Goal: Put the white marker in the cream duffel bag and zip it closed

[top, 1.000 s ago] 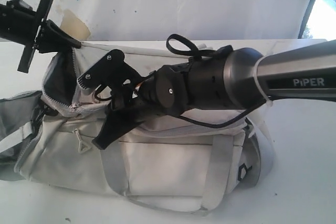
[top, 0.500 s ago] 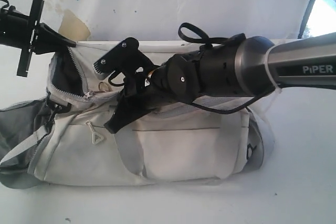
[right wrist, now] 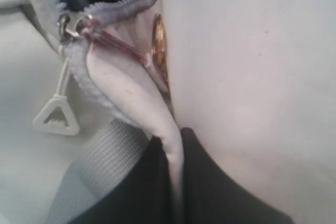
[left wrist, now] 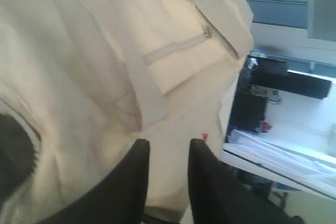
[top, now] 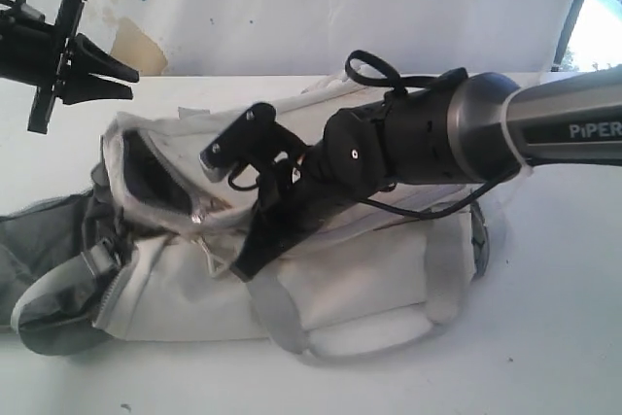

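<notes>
The cream duffel bag (top: pixel 360 289) lies on its side on the white table, its top zipper partly open and the dark lining (top: pixel 155 177) showing at the left end. My right gripper (top: pixel 243 265) is shut on a fold of bag fabric (right wrist: pixel 157 124) just beside the grey zipper slider (right wrist: pixel 68 24). My left gripper (top: pixel 131 83) hangs open above the bag's left end, apart from it. In the left wrist view the left gripper (left wrist: pixel 169 145) has only bag cloth (left wrist: pixel 79 51) beyond its empty gap. The white marker is out of view.
A triangular white zipper pull (right wrist: pixel 55 119) dangles by a grey webbing strap (right wrist: pixel 100 166). The bag's carry handle (top: pixel 292 328) loops toward the table's front. A white backdrop with a beige patch (top: pixel 136 46) stands behind; a window (top: pixel 595 17) is at far right.
The left gripper opened and let go of the bag's rim, which dropped and slumped. The right gripper moved right with its fabric fold, dragging the bag over.
</notes>
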Controlling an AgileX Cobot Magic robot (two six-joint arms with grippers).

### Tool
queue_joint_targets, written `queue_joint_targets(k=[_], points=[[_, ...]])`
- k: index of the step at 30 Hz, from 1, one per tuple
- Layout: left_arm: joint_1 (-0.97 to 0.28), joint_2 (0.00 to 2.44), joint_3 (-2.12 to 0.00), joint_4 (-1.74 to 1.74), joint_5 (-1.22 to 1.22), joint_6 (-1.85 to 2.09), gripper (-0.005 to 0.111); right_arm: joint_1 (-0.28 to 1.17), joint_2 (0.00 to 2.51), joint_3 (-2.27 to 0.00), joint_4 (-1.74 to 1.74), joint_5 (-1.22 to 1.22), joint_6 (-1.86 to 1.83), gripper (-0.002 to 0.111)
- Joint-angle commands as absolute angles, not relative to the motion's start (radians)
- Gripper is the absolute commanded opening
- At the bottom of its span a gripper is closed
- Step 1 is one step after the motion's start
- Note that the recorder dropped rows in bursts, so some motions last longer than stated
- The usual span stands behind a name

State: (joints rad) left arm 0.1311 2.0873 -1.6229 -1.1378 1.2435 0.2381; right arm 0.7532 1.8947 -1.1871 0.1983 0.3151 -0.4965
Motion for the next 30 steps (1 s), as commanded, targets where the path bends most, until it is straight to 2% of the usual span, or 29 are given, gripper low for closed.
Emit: queue_joint_targets(k=[1,6,11,17,22,30], points=[[0.075,2.07,-1.63,-0.99,1.197,0.322,0.042,0.741,1.897,-1.175,0.18,0.372,-0.494,0.0],[0.037,2.07,-1.628,-1.0,1.221,0.32,0.05,0.741,1.897,-1.175,0.18,0.374,-0.494,0.0],[0.034,2.063,-1.628,-1.148,1.221,0.39,0.05,0.741,1.897,-1.175,0.18,0.362,-0.494,0.0],[0.027,2.012,-1.628,-0.923,1.221,0.333,0.044,0.741,1.897,-1.186,0.182,0.281,-0.444,0.0],[0.013,1.925,-1.628,-0.93,1.221,0.314,0.044,0.741,1.862,-1.226,0.182,0.263,-0.434,0.0],[-0.144,1.891,-1.628,-0.787,1.221,0.257,0.044,0.741,1.797,-1.219,0.182,0.283,-0.44,0.0]])
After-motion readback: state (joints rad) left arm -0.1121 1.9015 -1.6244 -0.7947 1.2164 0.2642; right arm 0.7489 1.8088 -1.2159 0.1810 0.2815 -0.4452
